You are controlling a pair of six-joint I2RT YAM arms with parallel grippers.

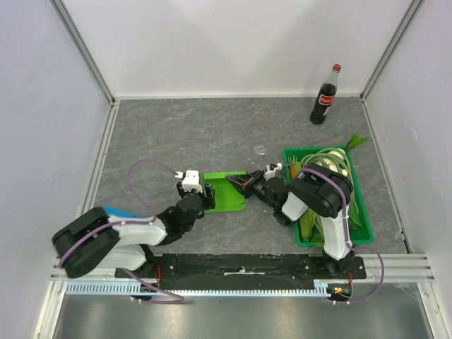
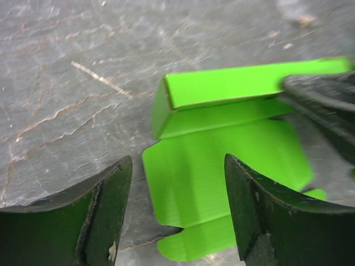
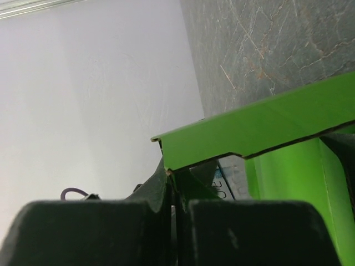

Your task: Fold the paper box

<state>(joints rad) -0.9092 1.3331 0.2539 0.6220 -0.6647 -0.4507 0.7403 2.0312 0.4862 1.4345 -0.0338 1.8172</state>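
Left wrist view: left gripper spread wide, holding nothing. Paper box lies just ahead of and below the fingertips, its flat panel showing in the gap between the two fingers. Can't tell whether the tips touch the card.

Far side of the panel: one side wall folded upright. Its long axis runs crosswise to the left fingers, end-on toward the other arm.

Right wrist view: right gripper pressed together, thin green card caught at the tips. It looks to be pinching that raised wall at the end nearest itself.

Judgement: the right arm is the one on the box and acting as anchor. The left arm is free and nearly as close. The flat flaps nearest the left fingers are not yet raised, so the next move probably falls to the left arm, working forward under or against the near edge.

Surface: grey stone-patterned table, flat, so thin card may slide.

Room: open table beyond and to the outer side of the left gripper. Green crate of vegetables sits close behind the right gripper. Cola bottle stands well beyond both, in the far corner.
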